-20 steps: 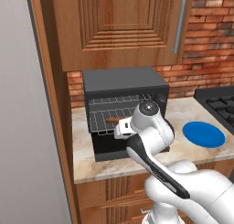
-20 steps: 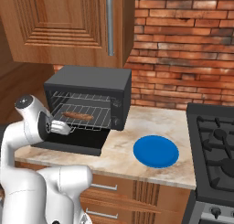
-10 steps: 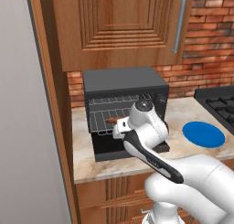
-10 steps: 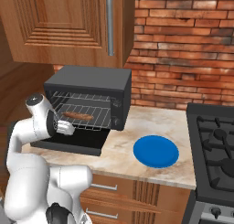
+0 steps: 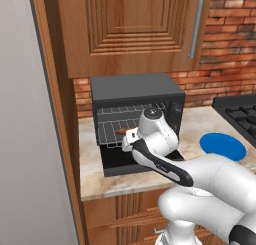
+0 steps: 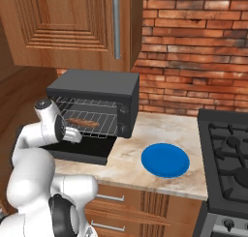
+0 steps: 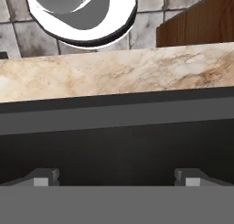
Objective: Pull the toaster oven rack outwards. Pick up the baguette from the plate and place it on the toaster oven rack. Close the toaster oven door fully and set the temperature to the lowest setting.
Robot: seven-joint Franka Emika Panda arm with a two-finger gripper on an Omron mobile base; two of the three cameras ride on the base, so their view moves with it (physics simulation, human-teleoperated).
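**Bread is on the rack, door is next**

The toaster oven sits on the counter under a wooden cupboard. The toaster oven door hangs open and lies flat in front of the oven. The toaster oven rack looks pulled out toward the front. The baguette lies on the rack, a little left of the middle. So the first two jobs look done.

The plate is blue and has nothing on it. It sits on the counter to the right of the oven, near the stove.

The gripper is low, just above the open door and in front of the rack. In the hand view, its two fingertips stand far apart, so the claw is spread wide and holds nothing. That view looks down past the dark door to the edge of the counter and the floor.

What is left, I think: the arm has to get under the door and swing it up until it is fully shut. After that it has to turn the heat knob on the strip at the oven's right side to the lowest mark. The knobs are too small to read here.
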